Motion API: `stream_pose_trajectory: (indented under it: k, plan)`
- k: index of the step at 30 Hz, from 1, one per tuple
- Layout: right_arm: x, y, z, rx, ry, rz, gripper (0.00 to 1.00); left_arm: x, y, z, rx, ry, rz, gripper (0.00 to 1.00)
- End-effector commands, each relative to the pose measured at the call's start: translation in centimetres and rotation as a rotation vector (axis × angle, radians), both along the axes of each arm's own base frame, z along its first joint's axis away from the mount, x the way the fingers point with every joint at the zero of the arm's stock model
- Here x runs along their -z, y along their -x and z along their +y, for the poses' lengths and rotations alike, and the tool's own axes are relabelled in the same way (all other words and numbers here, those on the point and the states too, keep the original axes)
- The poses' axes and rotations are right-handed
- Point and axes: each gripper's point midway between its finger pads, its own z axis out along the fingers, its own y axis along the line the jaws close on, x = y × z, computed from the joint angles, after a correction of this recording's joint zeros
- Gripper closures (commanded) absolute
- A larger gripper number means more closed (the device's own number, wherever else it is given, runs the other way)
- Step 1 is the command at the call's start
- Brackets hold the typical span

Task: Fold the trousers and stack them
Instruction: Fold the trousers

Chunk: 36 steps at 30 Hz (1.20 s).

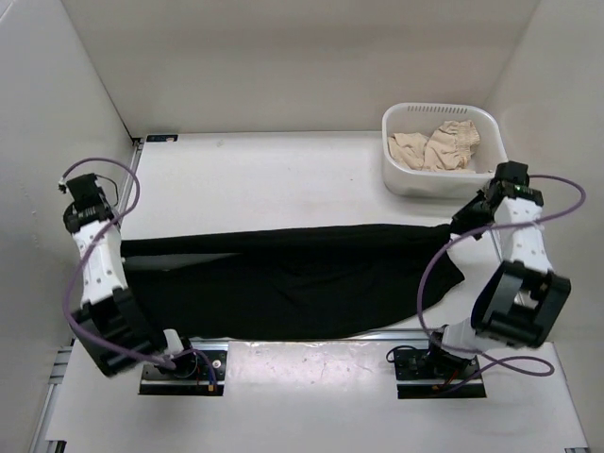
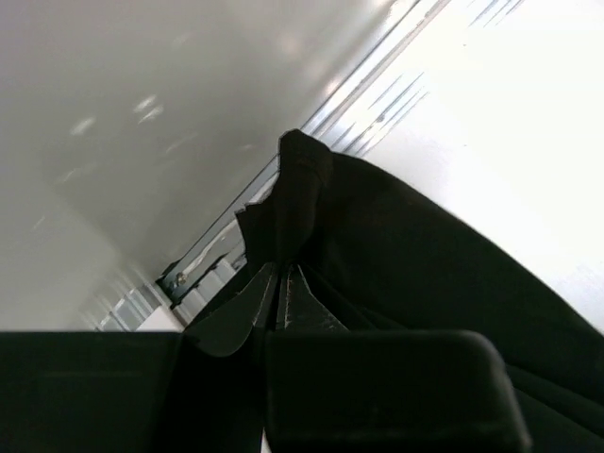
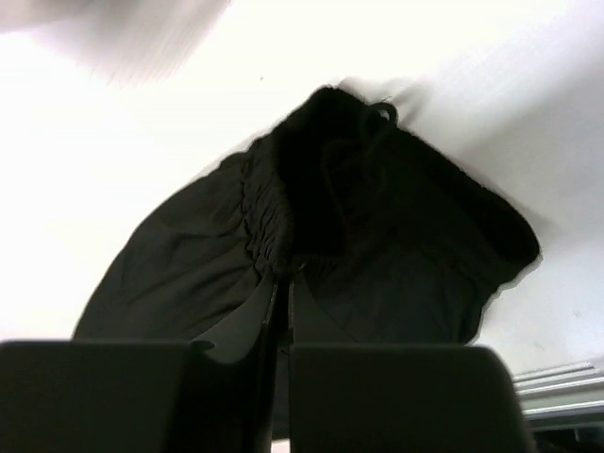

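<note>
The black trousers (image 1: 302, 278) hang stretched across the table between both grippers, lengthwise from left to right. My left gripper (image 1: 121, 247) is shut on the leg end at the far left; in the left wrist view the cloth (image 2: 396, 255) rises from the closed jaws (image 2: 283, 283). My right gripper (image 1: 455, 228) is shut on the gathered waistband at the right; in the right wrist view the waistband (image 3: 283, 217) bunches above the closed jaws (image 3: 283, 288). The lower edge of the trousers drapes near the table's front edge.
A white basket (image 1: 401, 179) with beige clothes (image 1: 436, 148) stands at the back right, just behind the right gripper. White walls close in the left, back and right. A metal rail (image 1: 311, 338) runs along the front edge.
</note>
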Motion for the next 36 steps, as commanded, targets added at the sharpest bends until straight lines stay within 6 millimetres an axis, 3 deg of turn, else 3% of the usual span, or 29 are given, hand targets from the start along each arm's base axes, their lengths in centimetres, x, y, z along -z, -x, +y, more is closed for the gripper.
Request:
stream_pose_trajectory:
  k: [1,2,3,4,6,7,11,15,18,19,21,22,24,26,31,32,36]
  plan:
    - [0.2,4.0,0.2,0.02,0.038,0.021,1.0,-2.2,3.7,0.0,-0.059,-0.066,-0.068,0.86]
    - [0.9,5.1,0.2,0.042,0.027,0.041,1.0,-0.1,5.5,-0.3,-0.08,-0.045,-0.028,0.86]
    - [1.6,6.1,1.1,0.044,-0.007,0.055,1.0,0.6,6.5,-0.6,-0.09,-0.039,-0.016,0.86]
    - [3.0,8.3,1.7,0.084,-0.04,0.092,1.0,0.7,7.6,-0.9,-0.101,-0.047,-0.031,0.86]
    - [4.1,10.1,1.9,0.144,-0.065,0.1,1.0,3.3,10.1,-1.6,-0.13,-0.023,0.012,0.86]
    - [4.8,11.4,2.2,0.166,-0.071,0.103,1.0,3.3,10.9,-1.9,-0.141,-0.032,-0.003,0.86]
    - [6.8,13.8,2.4,0.196,-0.057,0.159,1.0,5.9,13.5,-2.7,-0.176,-0.011,0.068,0.86]
    - [7.5,14.2,1.8,0.207,-0.041,0.158,1.0,8.7,16.1,-3.4,-0.214,0.001,0.171,0.86]
    - [6.9,13.9,0.0,0.25,-0.026,0.159,1.0,8.5,16.3,-3.0,-0.231,-0.013,0.165,0.86]
    - [5.3,12.5,-0.8,0.24,-0.006,0.119,1.0,6.7,15.3,-2.2,-0.234,-0.04,0.119,0.86]
    - [3.8,11.0,-1.6,0.241,0.002,0.097,1.0,4.5,14.0,-0.7,-0.256,-0.067,0.059,0.86]
    - [3.1,10.6,-1.8,0.241,0.004,0.093,1.0,1.9,12.7,0.3,-0.259,-0.089,-0.006,0.86]
    - [1.0,9.1,-2.6,0.242,0.021,0.05,1.0,0.5,12.2,1.6,-0.283,-0.092,-0.03,0.86]
    - [1.0,9.3,-2.5,0.241,0.018,0.058,1.0,-0.7,12.5,2.6,-0.317,-0.102,-0.055,0.86]
    - [4.3,13.1,-1.0,0.269,-0.029,0.149,1.0,1.6,14.7,1.9,-0.354,-0.078,-0.018,0.86]
    - [4.7,13.9,-0.9,0.264,-0.021,0.176,1.0,3.0,15.6,1.5,-0.37,-0.061,0.018,0.86]
    - [5.8,16.7,-1.1,0.298,0.04,0.259,1.0,5.1,17.1,0.6,-0.39,-0.033,0.057,0.86]
